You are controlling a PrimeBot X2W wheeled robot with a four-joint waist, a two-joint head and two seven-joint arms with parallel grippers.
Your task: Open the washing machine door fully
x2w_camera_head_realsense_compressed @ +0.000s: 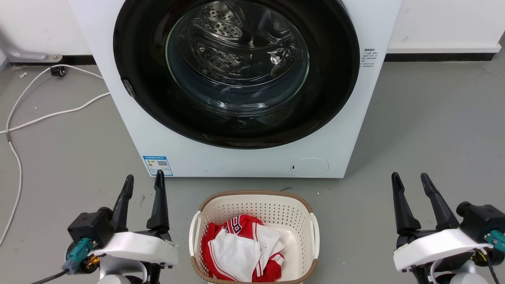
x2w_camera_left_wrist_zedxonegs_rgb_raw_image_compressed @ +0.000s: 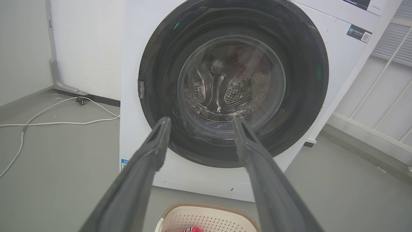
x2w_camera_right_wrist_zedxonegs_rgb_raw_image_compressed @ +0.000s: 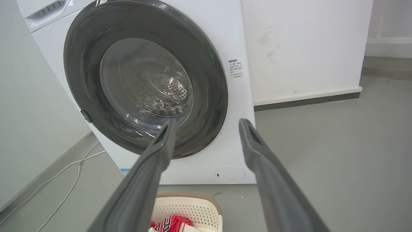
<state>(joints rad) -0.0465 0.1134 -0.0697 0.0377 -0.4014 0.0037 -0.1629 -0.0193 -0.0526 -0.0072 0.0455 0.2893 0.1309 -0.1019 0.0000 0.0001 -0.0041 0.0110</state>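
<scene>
The white machine [x2w_camera_head_realsense_compressed: 347,130] holds the door [x2w_camera_head_realsense_compressed: 236,67] shut flush in its front, facing the robot, ahead of both grippers and well apart from them. The door is a glossy black round disc with a bulging clear glass bowl. A perforated cream basket [x2w_camera_head_realsense_compressed: 311,221] sits between the left gripper [x2w_camera_head_realsense_compressed: 144,176] and the right gripper [x2w_camera_head_realsense_compressed: 409,176], both spread and empty.

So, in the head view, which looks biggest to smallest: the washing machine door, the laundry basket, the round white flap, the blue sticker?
1. washing machine door
2. laundry basket, farther from the camera
3. round white flap and blue sticker: near alike, flap slightly wider
</scene>
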